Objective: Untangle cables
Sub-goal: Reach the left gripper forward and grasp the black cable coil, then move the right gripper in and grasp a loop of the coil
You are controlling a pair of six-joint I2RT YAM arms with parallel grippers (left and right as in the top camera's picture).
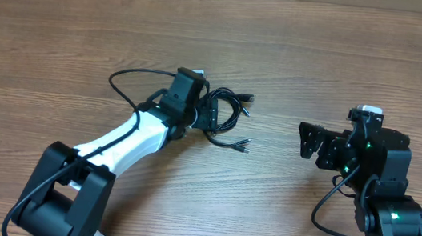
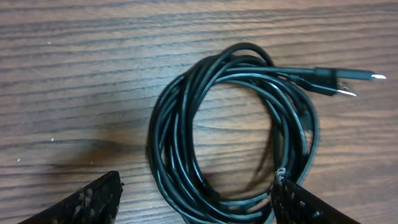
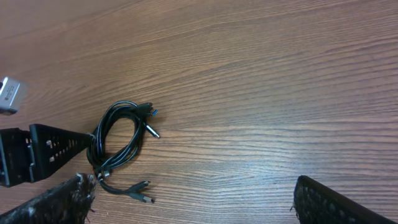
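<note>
Overhead view: thin black cables [image 1: 223, 115] bunched in a loose coil on the wooden desk [image 1: 85, 30], slightly right of centre, with plugs [image 1: 247, 98] poking out toward the top right and the bottom right. Left tool [image 1: 211, 116] lowered right at the coil, at the end of the left arm [image 1: 137, 129].

Left wrist view: cables [image 2: 171, 143] wound in several overlapping loops, flat on the desk, two plugs [image 2: 354, 76] side by side, sticking out to the upper right. Left tool [image 2: 198, 180] parted wide, straddling the lower part of the coil. One finger [image 2: 298, 202] touching the coil's outer edge (or very nearly so), the other [image 2: 87, 202] clear of it over bare wood. No grip on anything.

Right wrist view: right tool [image 3: 191, 182] spread fully apart, only desk between the fingers. Cables [image 3: 133, 140] well off from it, just beside the left tool's perforated finger. From overhead, right tool [image 1: 305, 142] facing the coil from the right, well apart from it.
</note>
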